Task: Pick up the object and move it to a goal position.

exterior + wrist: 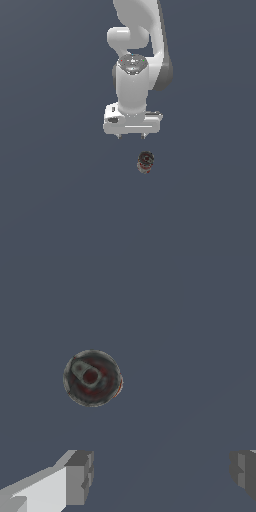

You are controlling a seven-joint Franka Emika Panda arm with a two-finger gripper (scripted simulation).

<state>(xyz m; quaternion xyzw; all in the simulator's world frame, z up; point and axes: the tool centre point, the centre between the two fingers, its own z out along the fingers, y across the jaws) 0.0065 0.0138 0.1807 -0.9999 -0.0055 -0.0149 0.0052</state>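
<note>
The object is a small tin can standing upright on the flat dark grey floor, its dark metal lid with a pull tab facing up. A sliver of red label shows on its side in the wrist view. My gripper hangs above the floor, just behind the can and slightly to the exterior view's left of it. Its fingers are spread wide apart with nothing between them. The can lies outside the gap between the fingers.
The white arm rises behind the gripper toward the top of the exterior view. The plain grey floor stretches on all sides.
</note>
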